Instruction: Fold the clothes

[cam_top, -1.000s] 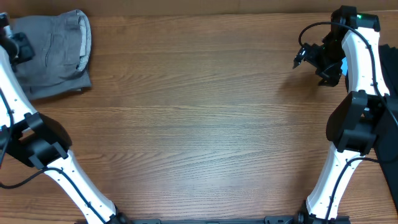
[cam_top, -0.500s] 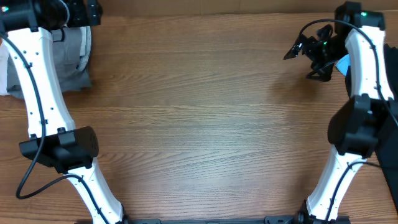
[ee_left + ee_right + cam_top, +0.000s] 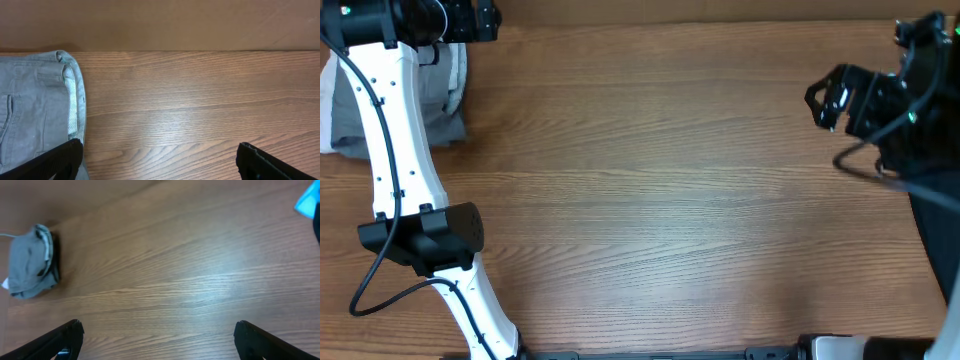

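The clothes, grey shorts (image 3: 442, 98), lie folded in a compact stack at the table's far left corner, with the left arm crossing over them. The left wrist view shows the shorts (image 3: 35, 110) with their waistband and striped lining along the right-hand edge. My left gripper (image 3: 160, 166) is open over bare wood just right of the shorts, its left finger (image 3: 57, 161) at the cloth's edge. From overhead, the left gripper (image 3: 480, 20) is at the table's back edge. My right gripper (image 3: 823, 100) hovers open at the far right, and the shorts (image 3: 32, 262) look small and distant in its wrist view.
The wooden table (image 3: 650, 200) stretches between both arms. A blue object (image 3: 307, 202) shows at the top right of the right wrist view. A pale patch (image 3: 328, 110) sits at the left edge beside the shorts. The left arm's elbow (image 3: 420, 235) hangs over the table's left side.
My left gripper has let go of the shorts, opened and swung up to the table's back edge. The right gripper has risen well up, still open.
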Action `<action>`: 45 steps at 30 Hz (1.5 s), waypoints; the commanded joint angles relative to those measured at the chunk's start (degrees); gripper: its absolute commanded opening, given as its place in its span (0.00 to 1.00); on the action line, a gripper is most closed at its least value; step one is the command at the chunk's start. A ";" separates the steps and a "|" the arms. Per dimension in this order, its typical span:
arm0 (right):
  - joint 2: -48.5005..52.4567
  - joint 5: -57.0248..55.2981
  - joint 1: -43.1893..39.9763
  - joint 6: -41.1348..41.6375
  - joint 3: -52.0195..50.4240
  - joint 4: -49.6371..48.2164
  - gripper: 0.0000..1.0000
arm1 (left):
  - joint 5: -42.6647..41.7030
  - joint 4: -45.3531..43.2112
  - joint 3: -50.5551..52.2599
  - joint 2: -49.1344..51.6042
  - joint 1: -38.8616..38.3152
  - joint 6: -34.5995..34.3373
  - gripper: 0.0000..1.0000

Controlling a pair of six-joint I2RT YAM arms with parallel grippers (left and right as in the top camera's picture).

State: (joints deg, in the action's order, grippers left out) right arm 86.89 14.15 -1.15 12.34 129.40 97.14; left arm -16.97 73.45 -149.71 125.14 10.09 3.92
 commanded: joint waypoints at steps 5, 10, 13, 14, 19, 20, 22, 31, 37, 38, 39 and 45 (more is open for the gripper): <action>-4.87 0.50 0.46 -2.51 -0.04 -0.11 1.00 | -0.48 0.02 -0.44 0.22 -0.37 -0.28 1.00; -9.60 -1.51 0.44 -3.85 -0.63 -0.37 1.00 | -0.48 0.02 -0.44 0.22 -0.37 -0.28 1.00; -14.58 -2.34 0.44 -3.54 -5.95 -4.07 1.00 | -0.48 0.02 -0.44 0.22 -0.37 -0.28 1.00; -16.46 -2.32 0.44 -3.37 -8.66 -6.21 1.00 | -0.46 0.02 -0.44 0.22 -0.37 -0.28 1.00; -36.20 -0.66 0.44 -3.39 -42.40 -33.77 1.00 | -0.46 0.02 -0.44 0.22 -0.37 -0.28 1.00; -39.95 0.00 0.44 -3.41 -49.42 -39.30 1.00 | -0.46 0.02 -0.44 0.22 -0.37 -0.28 1.00; -47.91 0.07 0.44 -3.41 -64.11 -50.71 1.00 | -0.46 0.04 -0.44 0.22 -0.37 -0.28 1.00; -75.54 0.94 0.39 -3.37 -111.25 -89.22 1.00 | -0.46 0.04 -0.44 0.22 -0.37 -0.28 1.00; -85.66 0.44 0.39 -3.39 -126.38 -100.00 1.00 | -0.46 0.04 -0.44 0.22 -0.37 -0.28 1.00; -86.53 0.46 0.39 -3.37 -127.29 -100.32 1.00 | -0.46 0.04 -0.44 0.22 -0.37 -0.28 1.00; -86.77 0.46 0.39 -3.37 -128.04 -100.98 1.00 | -0.46 0.02 -0.44 0.22 -0.37 -0.28 1.00; -86.75 -7.89 0.57 -3.41 -128.98 -101.26 1.00 | -0.46 0.02 -0.44 0.22 -0.37 -0.28 1.00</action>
State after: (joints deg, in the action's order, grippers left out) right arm 0.89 12.38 -0.97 8.97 1.04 -4.23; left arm -16.97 73.71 -149.69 125.14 10.09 3.92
